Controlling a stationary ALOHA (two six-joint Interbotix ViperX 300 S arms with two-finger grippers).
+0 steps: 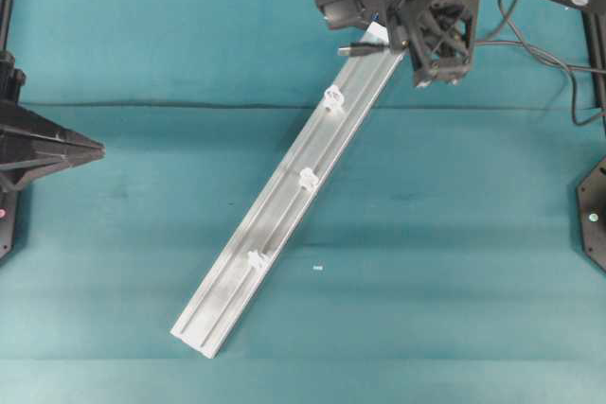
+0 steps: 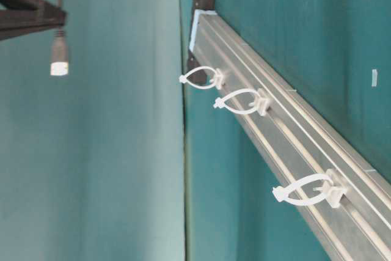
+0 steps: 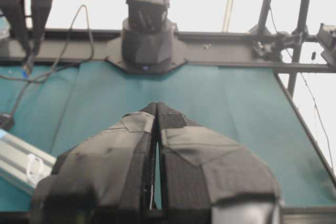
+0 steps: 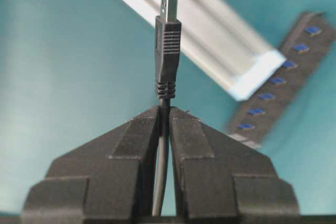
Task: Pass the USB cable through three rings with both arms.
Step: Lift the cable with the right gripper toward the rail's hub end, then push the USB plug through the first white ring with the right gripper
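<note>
right end effector carries the usb plug toward the rail's far end

the right end effector (image 4: 164,111) is clamped on the usb cable (image 4: 167,45) just behind the plug, so that the moulded black housing and the metal tip with its blue insert stand clear beyond the fingertips. in the overhead view the plug (image 1: 358,48) hangs at the upper end of the silver rail (image 1: 284,205), which lies diagonally on the teal desk (image 1: 454,262). the three rings (image 1: 332,97) sit evenly spaced along the rail; none has the cable in it yet. the table-level view shows them as whitish translucent loops (image 2: 243,102) standing off the rail on small clips, with narrow openings. the left end effector (image 3: 156,124) is pressed together, holds nothing, and waits at the left edge of the desk, well apart from the rail.

judgement on the step in hand: threading the first ring calls for turning the plug until its long axis runs along the rail, then bringing it level with the loop's opening before advancing. the short free length beyond the fingertips should keep the tip stiff, but leaves little to push through, so the left end effector will probably need to take the plug on the far side of the loop. a black multi-port hub (image 4: 278,85) lies beside the rail end and should be kept clear of the approach.
</note>
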